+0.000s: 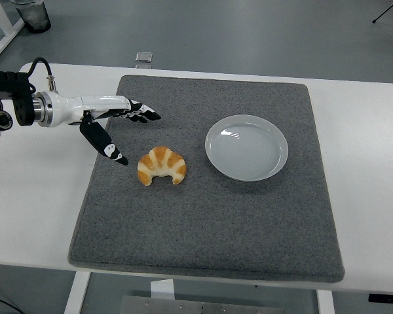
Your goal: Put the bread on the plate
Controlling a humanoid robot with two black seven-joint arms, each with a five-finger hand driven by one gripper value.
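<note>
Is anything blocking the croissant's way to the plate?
Nothing visible. Only bare grey mat lies between the croissant and the empty plate to its right. The left hand is open, just left of the croissant.

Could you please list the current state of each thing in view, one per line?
left hand: open, fingers spread, holding nothing, left of the croissant
croissant: lying on the mat, not grasped, beside the plate
plate: empty, upright on the mat
grey mat: flat on the white table
</note>
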